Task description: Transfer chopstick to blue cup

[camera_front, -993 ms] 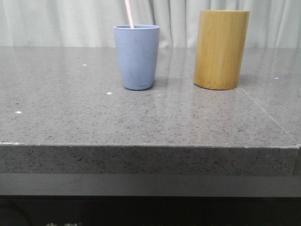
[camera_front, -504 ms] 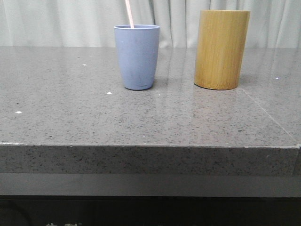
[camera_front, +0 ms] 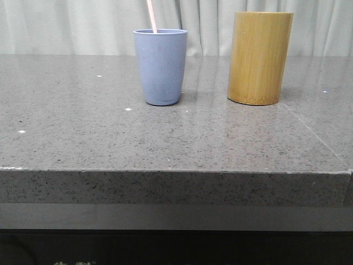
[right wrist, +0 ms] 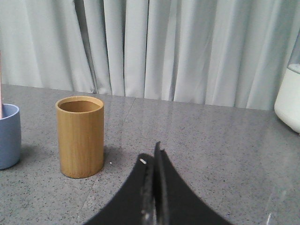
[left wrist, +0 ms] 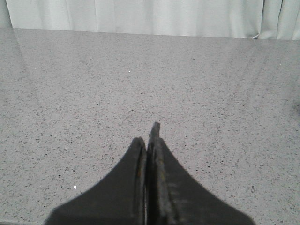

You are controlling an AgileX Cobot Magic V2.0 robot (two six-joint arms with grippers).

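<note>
Front view, landmark: blue cup (camera_front: 160, 67), upright on the grey stone table (camera_front: 165, 138), toward the far side of the slab.
Front view, chopstick: chopstick (camera_front: 151, 16) stands inside the blue cup, rising out of the rim near its left half and leaning slightly left; its top runs out of frame.
Front view, bamboo holder: bamboo holder (camera_front: 260, 58), taller and wider than the blue cup, stands to the cup's right, apart from it, at about the same depth on the table.
Front view, backdrop: pale pleated curtain (camera_front: 83, 27) hangs behind the blue cup and the holder.

Left wrist view, claw: left gripper (left wrist: 151, 136) is pressed together, the two black fingers meeting along one seam, nothing between them.
Left wrist view, pose: fingers point level across bare table surface toward the curtain, hovering low over the stone.

Right wrist view, claw: right gripper (right wrist: 154, 157) is likewise closed finger to finger, with nothing clamped.
Right wrist view, pose: aimed out over the table toward the curtain, held level, well back from the blue cup.
Right wrist view, cup: the blue cup sits at the frame edge, the bamboo holder just beside it and nearer the gripper.
Right wrist view, other: white vessel (right wrist: 288, 98) stands far from the blue cup, beyond the holder on the opposite side.
</note>
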